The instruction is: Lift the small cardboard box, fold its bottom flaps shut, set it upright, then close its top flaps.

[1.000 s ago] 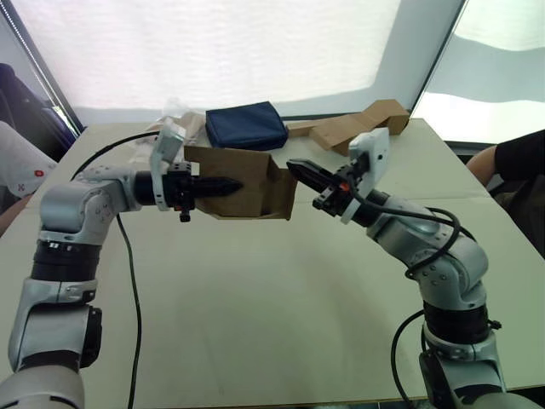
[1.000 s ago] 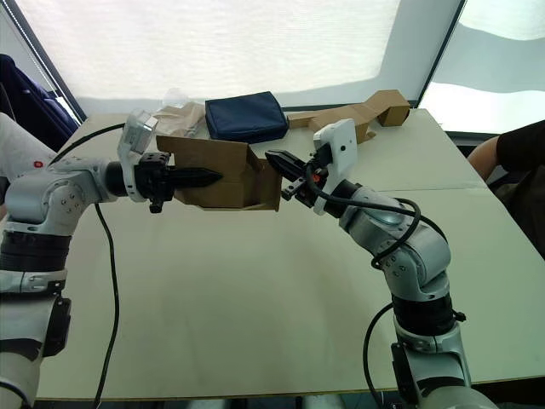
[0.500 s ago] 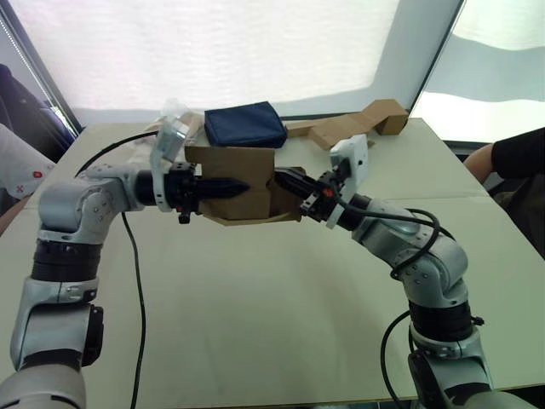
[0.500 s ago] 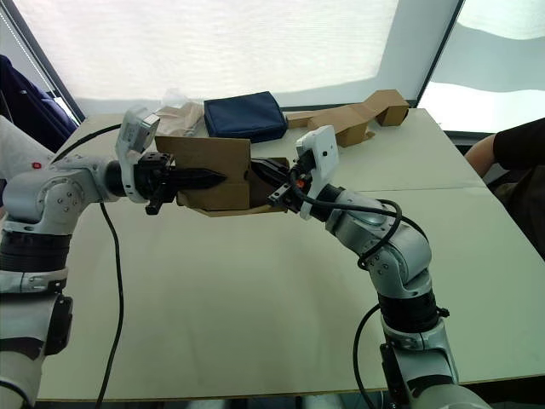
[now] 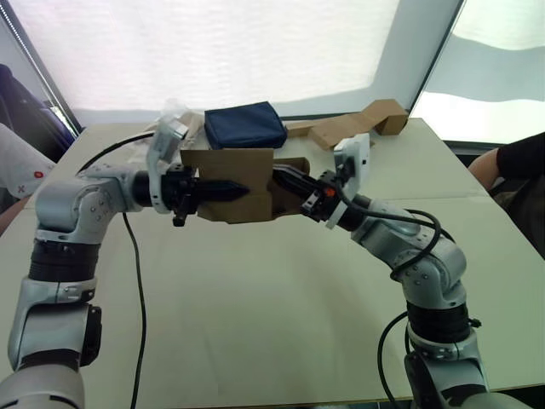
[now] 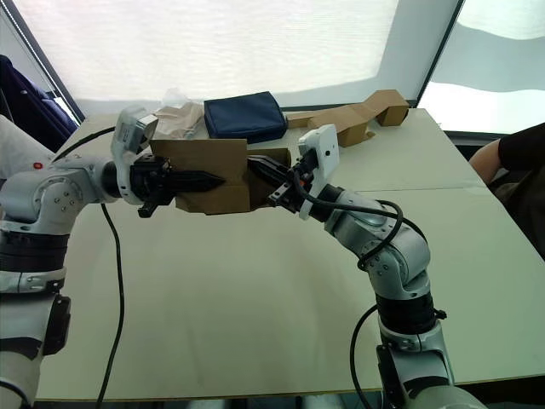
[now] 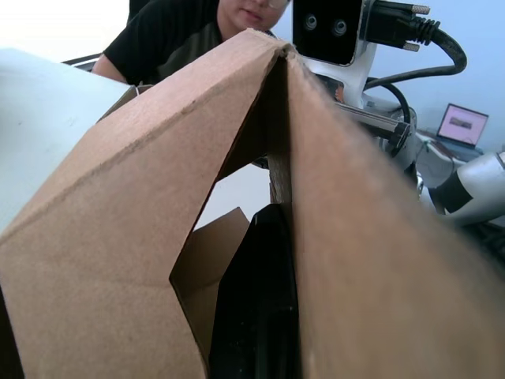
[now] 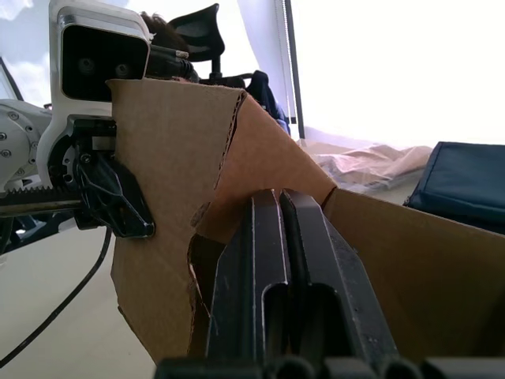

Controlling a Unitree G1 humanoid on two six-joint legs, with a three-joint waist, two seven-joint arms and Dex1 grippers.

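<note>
The small cardboard box (image 5: 237, 185) is held up off the counter (image 5: 272, 315), over its far half, between the two arms. The left gripper (image 5: 232, 189) comes in from the left and lies across the box's near brown panel, its black fingers drawn together and clamped on that panel; in the left wrist view one dark finger (image 7: 256, 300) sits inside the carton with the cardboard wall pressed against it. The right gripper (image 6: 260, 173) reaches in from the right at the box's open right end, its two fingers (image 8: 272, 268) pressed narrow, side by side, with their tips against the inside of the cardboard. A flap (image 8: 260, 162) of the box stands folded at an angle just beyond those fingertips.

On the far side of the counter, behind the box, lies a dark navy pouch (image 5: 245, 124). To its left sits a crumpled clear plastic bag (image 6: 177, 115), and to its right a long folded brown cardboard piece (image 5: 358, 123) stretches toward the far right corner. A black cable (image 5: 136, 281) runs down the left arm over the counter. A person's dark sleeve (image 5: 515, 158) shows at the right edge, well apart from the box.
</note>
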